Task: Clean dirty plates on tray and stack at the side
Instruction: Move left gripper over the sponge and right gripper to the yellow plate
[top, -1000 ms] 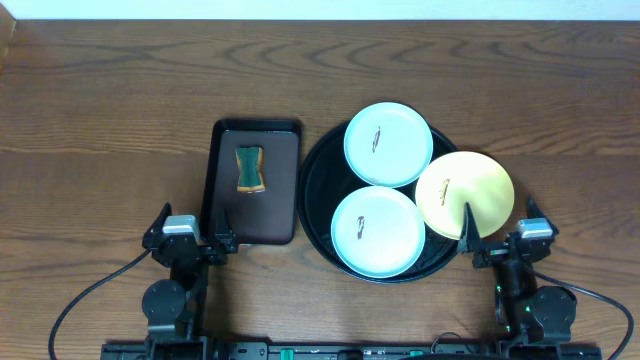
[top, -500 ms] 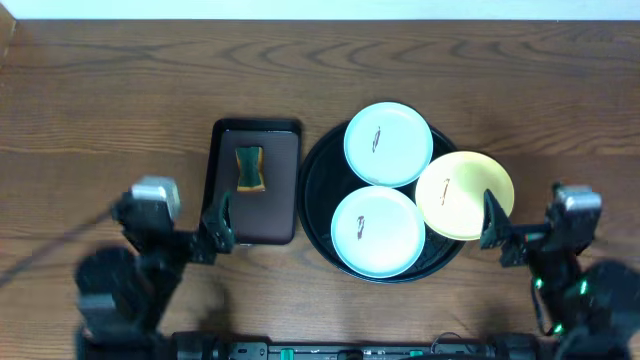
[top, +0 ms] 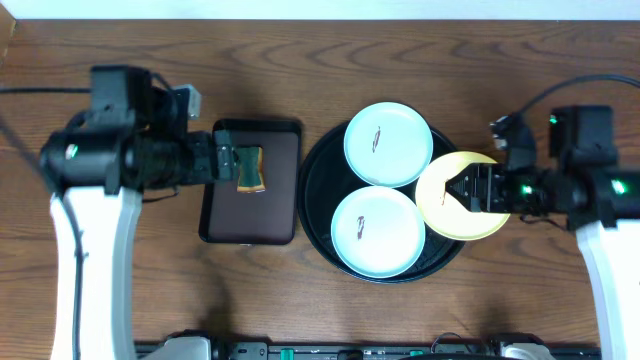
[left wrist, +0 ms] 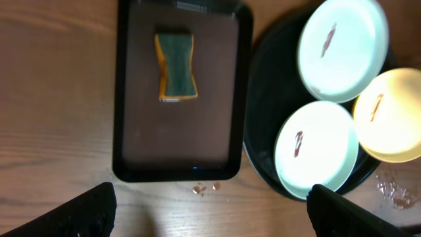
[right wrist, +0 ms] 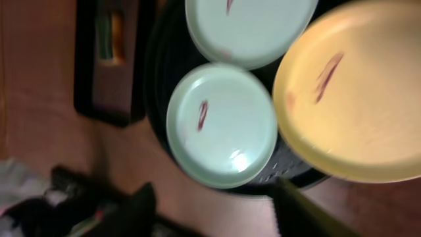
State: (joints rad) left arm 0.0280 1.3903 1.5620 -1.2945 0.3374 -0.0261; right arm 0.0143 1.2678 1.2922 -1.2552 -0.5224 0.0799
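Three plates lie on the round black tray (top: 315, 190): a mint one at the back (top: 388, 144), a mint one at the front (top: 377, 231) and a yellow one (top: 455, 228) overlapping the right rim. Each has a dark smear at centre. My right gripper (top: 462, 190) hovers over the yellow plate, open and holding nothing. In the right wrist view its jaws (right wrist: 220, 214) stand apart over wood below the front mint plate (right wrist: 229, 125) and yellow plate (right wrist: 355, 92). My left gripper (top: 225, 162) is open at the brown tray's left edge; the left wrist view shows its fingertips (left wrist: 85, 210) far apart.
A dark brown rectangular tray (top: 270, 215) left of the black tray holds a green and yellow sponge (top: 249, 168). The left wrist view shows the sponge (left wrist: 175, 66) and small droplets (left wrist: 207, 189) on the wood in front of that tray.
Both arms have risen from the table's front edge and reached in. The left one now sits by the brown tray, the right one over the yellow plate.
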